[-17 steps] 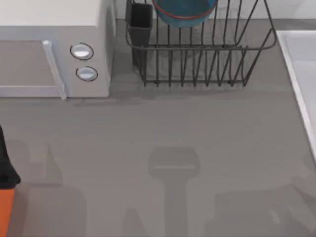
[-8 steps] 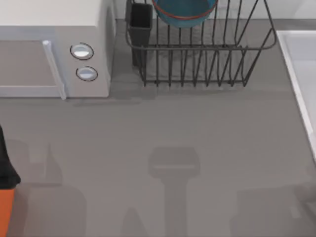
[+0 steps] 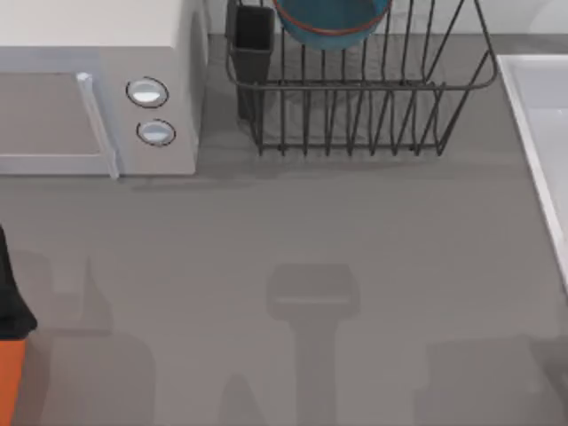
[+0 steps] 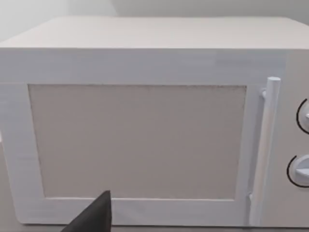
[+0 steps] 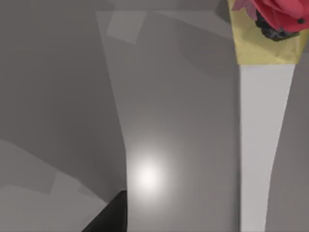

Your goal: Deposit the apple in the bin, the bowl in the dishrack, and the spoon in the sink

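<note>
While bowl sits in dishrack, left claw faces microwave.

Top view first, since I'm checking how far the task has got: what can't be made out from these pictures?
- Bowl in the dishrack: cut off by the top edge of the top view.
- Sink: cut off by the right edge, so its inside is mostly unseen.
- Left tool: one dark tip at the left wrist view's edge before the microwave; grip undecidable.
- Right tool: likewise in the right wrist view.

Black wire dishrack, glossy table
</note>
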